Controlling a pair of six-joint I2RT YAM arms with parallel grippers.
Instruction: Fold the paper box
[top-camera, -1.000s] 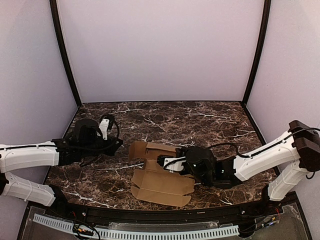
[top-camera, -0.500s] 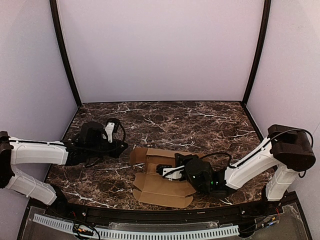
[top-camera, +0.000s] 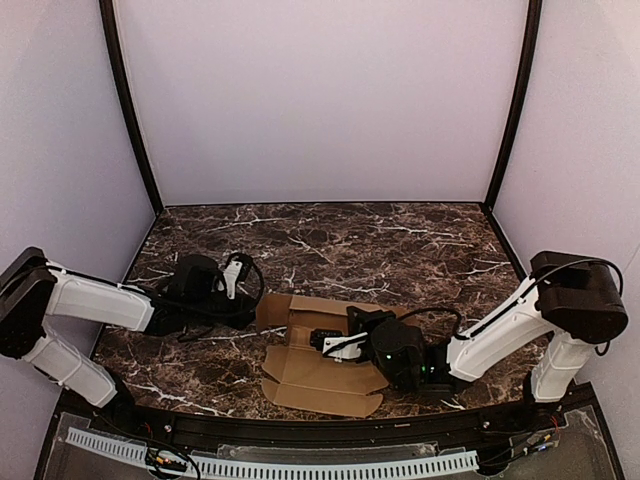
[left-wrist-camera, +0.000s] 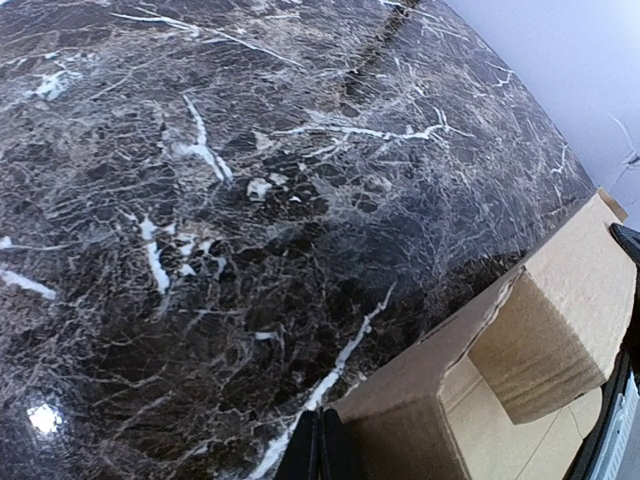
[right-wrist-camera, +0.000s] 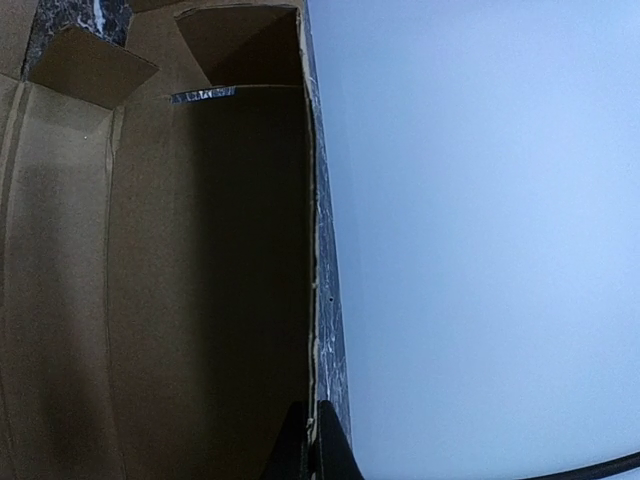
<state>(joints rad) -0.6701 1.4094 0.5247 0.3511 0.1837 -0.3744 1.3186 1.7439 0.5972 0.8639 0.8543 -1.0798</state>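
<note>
The paper box (top-camera: 322, 377) is a brown cardboard sheet, partly folded, lying on the table between the arms. One long wall stands up along its far side. My left gripper (top-camera: 252, 303) is shut and empty at the box's left end. In the left wrist view its tips (left-wrist-camera: 322, 452) touch the corner of the raised brown wall (left-wrist-camera: 560, 320). My right gripper (top-camera: 318, 340) lies low over the sheet's middle. In the right wrist view it (right-wrist-camera: 314, 448) is shut on the top edge of the upright wall (right-wrist-camera: 200, 280).
The dark marble table (top-camera: 380, 240) is ringed by pale walls (top-camera: 320, 100) with black corner posts (top-camera: 128, 110). A black rail (top-camera: 300, 440) runs along the near edge. Both arms lie low over the table.
My left gripper has moved right, up to the box's left end. My right gripper has drawn the box a little toward the near edge and dropped lower.
</note>
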